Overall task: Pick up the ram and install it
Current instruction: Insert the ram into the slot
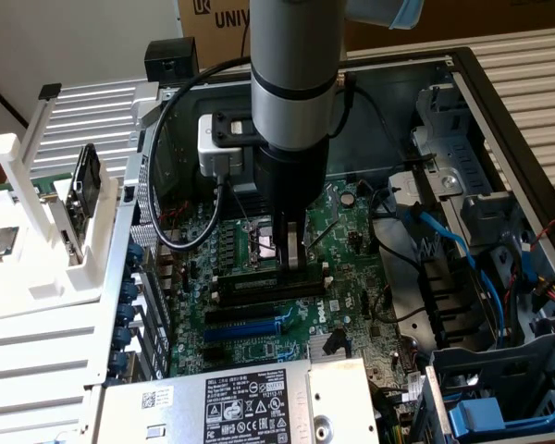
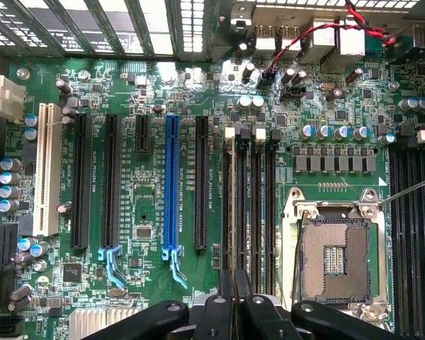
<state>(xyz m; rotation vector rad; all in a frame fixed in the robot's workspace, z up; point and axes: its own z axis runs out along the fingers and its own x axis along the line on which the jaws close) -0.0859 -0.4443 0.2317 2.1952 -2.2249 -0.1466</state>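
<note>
With gripper (image 1: pixel 293 264) pinched tight on ram (image 1: pixel 259 283), hold square among memory slots (image 2: pixel 258 191); press evenly.

Uneven overhead light is filling the case.
White rack (image 1: pixel 17 171) is blowing out, gripper (image 1: pixel 292 264) is shadowing the motherboard (image 1: pixel 349 298), rear vents (image 2: pixel 191 25) are glaring.

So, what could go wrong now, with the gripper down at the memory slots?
The gripper seems to hold the ram edge-on over the memory slots; slightly off line, pressing could bend it or harm a slot. The open CPU socket lies beside them; a slip might hit its bare contacts.
</note>
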